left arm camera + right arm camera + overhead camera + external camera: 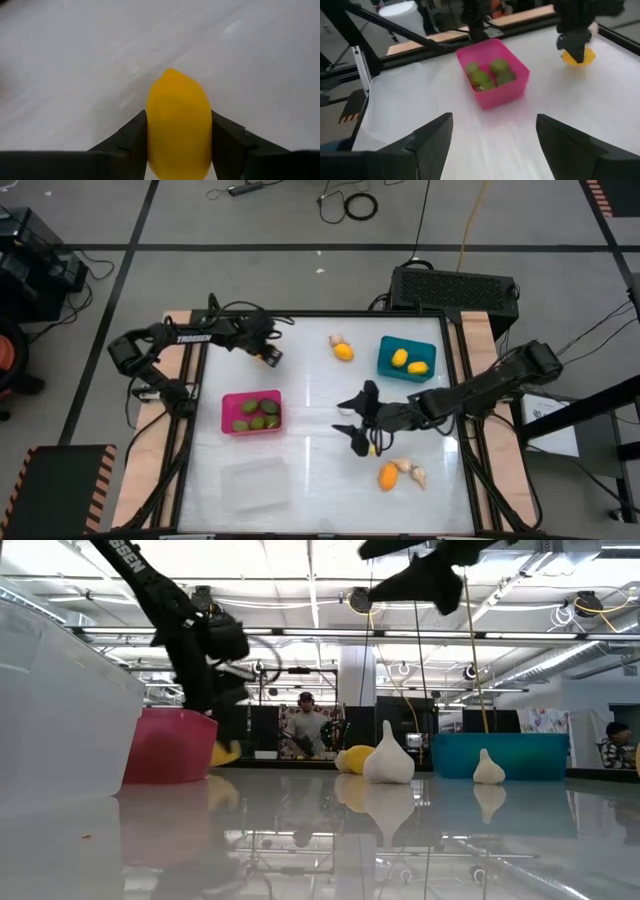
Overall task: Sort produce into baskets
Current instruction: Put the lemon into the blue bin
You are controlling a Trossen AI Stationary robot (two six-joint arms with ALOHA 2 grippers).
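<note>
The left hand [268, 355], low over the worktop [310, 405] beyond the pink basket [251, 412], has its fingers clasping a yellow fruit [178, 125]. It is round and smooth, so it could squirt free when raised. The right hand [352, 420], near the middle, hangs released and empty; crossing toward the blue basket [406, 359] risks a collision.

We see a glossy white desk [310, 395] carrying a pink basket [251, 412], teal basket [406, 358], clear basket [255, 483] and scattered produce [400, 472].
</note>
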